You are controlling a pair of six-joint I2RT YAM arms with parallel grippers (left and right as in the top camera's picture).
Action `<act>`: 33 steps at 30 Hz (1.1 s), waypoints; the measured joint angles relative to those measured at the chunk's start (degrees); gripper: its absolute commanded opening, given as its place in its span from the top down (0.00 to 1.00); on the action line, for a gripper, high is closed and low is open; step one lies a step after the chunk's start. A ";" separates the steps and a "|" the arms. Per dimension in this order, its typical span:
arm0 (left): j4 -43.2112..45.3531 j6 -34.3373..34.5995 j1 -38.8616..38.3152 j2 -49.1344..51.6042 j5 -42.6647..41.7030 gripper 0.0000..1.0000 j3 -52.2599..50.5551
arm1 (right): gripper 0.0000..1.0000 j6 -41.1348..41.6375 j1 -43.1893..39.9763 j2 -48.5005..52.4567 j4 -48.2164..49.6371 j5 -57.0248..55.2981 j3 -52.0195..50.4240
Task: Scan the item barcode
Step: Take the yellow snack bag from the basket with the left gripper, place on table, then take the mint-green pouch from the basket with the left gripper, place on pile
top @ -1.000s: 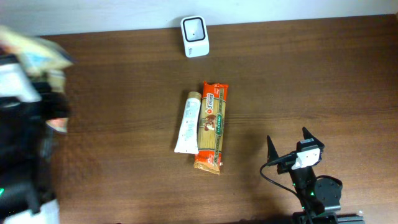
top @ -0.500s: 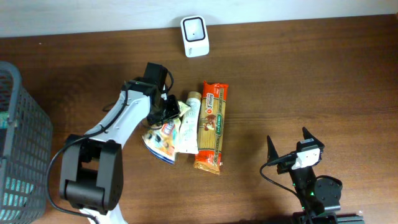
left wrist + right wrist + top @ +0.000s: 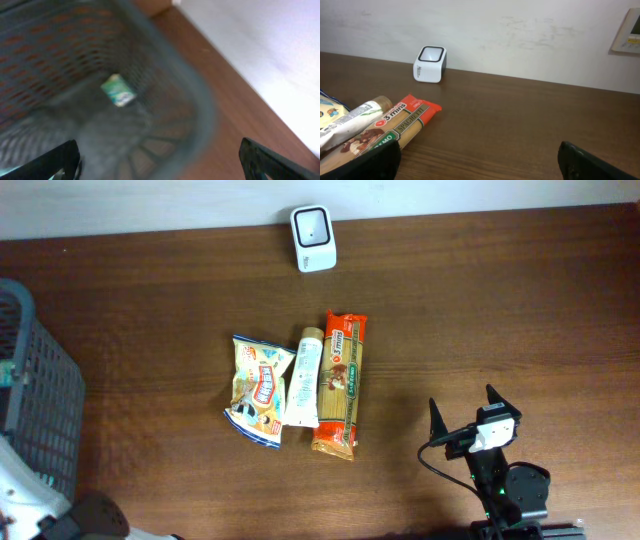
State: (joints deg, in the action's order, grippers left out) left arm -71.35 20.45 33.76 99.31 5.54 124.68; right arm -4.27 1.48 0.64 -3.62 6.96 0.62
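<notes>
Yellow-and-blue foil snack bag (image 3: 259,390) lies flat near the middle of the worktop (image 3: 480,310), leftmost in a row of three goods. A white tube (image 3: 302,378) lies just beside it on the right, its edge touching the bag and its cap end towards the far wall. An orange spaghetti pack (image 3: 340,383) lies alongside the tube on the right, touching it, and reaches a little nearer the front edge than the other two. No claw holds any of the three. A white barcode scanner (image 3: 313,239), with a dark window in its face, stands upright by the far edge, well apart from the row and just left of the pasta's line. A grey mesh basket (image 3: 35,410) stands at the left edge of the worktop, cut off by the picture's border; the blurred left wrist view looks down into it, where a small green-and-white packet (image 3: 118,90) lies on the bottom. The left claw (image 3: 159,150) hangs above the basket, jaws spread wide and empty. The right claw (image 3: 462,400) sits near the front right of the worktop, well apart from the goods, jaws spread wide and empty, facing the scanner and the row.
</notes>
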 measured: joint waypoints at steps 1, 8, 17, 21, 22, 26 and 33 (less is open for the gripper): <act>1.70 0.33 2.82 0.83 0.11 0.00 -2.73 | 0.01 -0.02 0.00 -0.02 0.00 0.00 0.00; 14.93 -1.95 7.89 15.87 -0.68 0.05 -16.68 | 0.01 -0.02 0.00 -0.02 0.00 0.00 0.00; 28.13 -5.31 9.44 29.55 -2.08 0.07 -18.67 | 0.01 0.00 0.00 -0.02 -0.02 0.00 0.00; 32.83 -6.34 9.88 32.63 -1.07 0.82 -18.99 | 0.01 -0.02 -0.02 -0.02 0.00 0.00 0.00; 33.83 -6.40 9.88 33.03 -0.81 0.83 -18.95 | 0.01 -0.02 0.00 -0.02 -0.02 0.00 0.00; 32.33 -6.14 9.88 33.05 -1.49 1.00 -18.58 | 0.01 -0.04 -0.02 -0.02 -0.02 0.00 0.00; 23.02 -6.19 9.38 5.38 -4.61 1.00 -20.68 | 0.01 0.00 0.00 -0.02 0.00 0.00 0.00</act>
State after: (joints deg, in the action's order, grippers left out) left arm -48.34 14.26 43.13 104.68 0.93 104.01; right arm -4.27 1.48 0.62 -3.62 6.96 0.62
